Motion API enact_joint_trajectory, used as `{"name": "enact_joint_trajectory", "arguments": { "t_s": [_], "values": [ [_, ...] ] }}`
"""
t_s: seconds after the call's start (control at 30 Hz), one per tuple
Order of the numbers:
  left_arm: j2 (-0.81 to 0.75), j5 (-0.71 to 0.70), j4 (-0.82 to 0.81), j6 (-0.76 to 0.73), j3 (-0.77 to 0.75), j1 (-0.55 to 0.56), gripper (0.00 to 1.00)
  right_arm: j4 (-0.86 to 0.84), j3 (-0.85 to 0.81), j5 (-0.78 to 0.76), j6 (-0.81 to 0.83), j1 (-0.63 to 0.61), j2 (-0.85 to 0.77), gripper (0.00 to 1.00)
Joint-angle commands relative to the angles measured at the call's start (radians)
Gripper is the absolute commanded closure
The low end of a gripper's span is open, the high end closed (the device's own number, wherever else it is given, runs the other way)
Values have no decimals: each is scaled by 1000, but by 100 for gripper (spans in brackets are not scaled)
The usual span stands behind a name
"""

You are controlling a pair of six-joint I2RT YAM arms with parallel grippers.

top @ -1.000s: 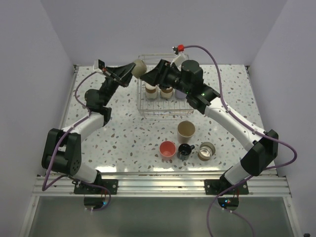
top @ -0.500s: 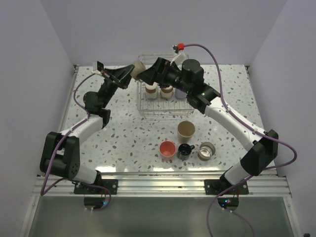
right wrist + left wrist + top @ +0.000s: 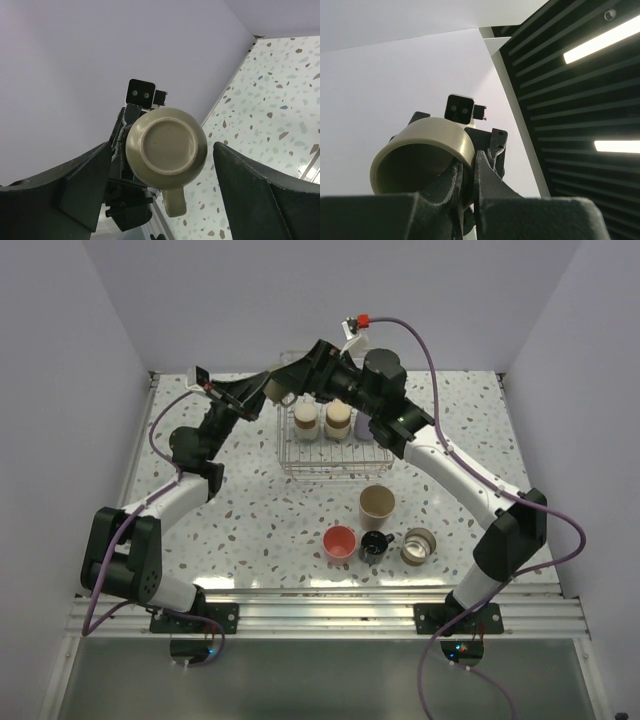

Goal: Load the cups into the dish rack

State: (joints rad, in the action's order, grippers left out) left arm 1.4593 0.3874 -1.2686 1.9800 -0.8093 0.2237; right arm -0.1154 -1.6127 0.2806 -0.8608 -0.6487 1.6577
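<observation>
My left gripper is shut on the rim of a beige handled cup and holds it in the air over the back left corner of the dish rack. In the left wrist view the cup is pinched at its wall by the gripper. My right gripper is open and faces the cup's base; its fingers stand either side without touching. Two beige cups and a lavender cup sit in the rack.
On the table in front of the rack stand a tall tan cup, a coral-pink cup, a small black mug and a metal cup. White walls close in the back and the sides.
My right arm has risen and swung back and left, bringing its open gripper up around the held cup. The left gripper has shifted the cup slightly.
</observation>
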Motion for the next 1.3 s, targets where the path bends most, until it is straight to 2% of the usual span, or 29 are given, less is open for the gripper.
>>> {"name": "enact_joint_trajectory", "arguments": {
  "t_s": [0.0, 0.07, 0.2, 0.4, 0.47, 0.67, 0.77, 0.87, 0.9, 1.0, 1.03, 1.17, 1.27],
  "values": [
    [-27, -44, -526, 57, -21, 3, 100, -72, -43, 31, -40, 3, 11, 15],
    [-22, -56, -538, 57, -21, 3, 100, -87, -35, 40, -58, 1, 13, 15],
    [-7, -71, -545, 57, -37, 14, 100, -104, -21, 42, -78, 1, 16, 22],
    [12, -94, -555, 72, -45, 35, 100, -132, -21, 45, -109, 1, 25, 43],
    [15, -91, -555, 77, -51, 42, 100, -145, -23, 48, -118, 0, 33, 44],
    [15, -90, -552, 77, -39, 52, 100, -153, -38, 54, -127, 1, 48, 36],
    [18, -88, -552, 79, -39, 54, 100, -152, -47, 54, -130, 1, 51, 37],
    [26, -85, -552, 82, -50, 59, 100, -152, -53, 58, -132, 0, 56, 42],
    [29, -79, -551, 80, -53, 60, 100, -152, -53, 60, -132, 0, 59, 52],
    [33, -70, -555, 85, -50, 60, 89, -138, -64, 65, -129, 0, 60, 67],
    [32, -71, -555, 86, -45, 59, 81, -136, -61, 63, -126, 1, 60, 75],
    [21, -64, -549, 89, 5, 60, 68, -118, -47, 51, -113, 0, 45, 88],
    [13, -65, -546, 86, 45, 60, 62, -103, -39, 42, -106, 3, 39, 91]
  ]
}}
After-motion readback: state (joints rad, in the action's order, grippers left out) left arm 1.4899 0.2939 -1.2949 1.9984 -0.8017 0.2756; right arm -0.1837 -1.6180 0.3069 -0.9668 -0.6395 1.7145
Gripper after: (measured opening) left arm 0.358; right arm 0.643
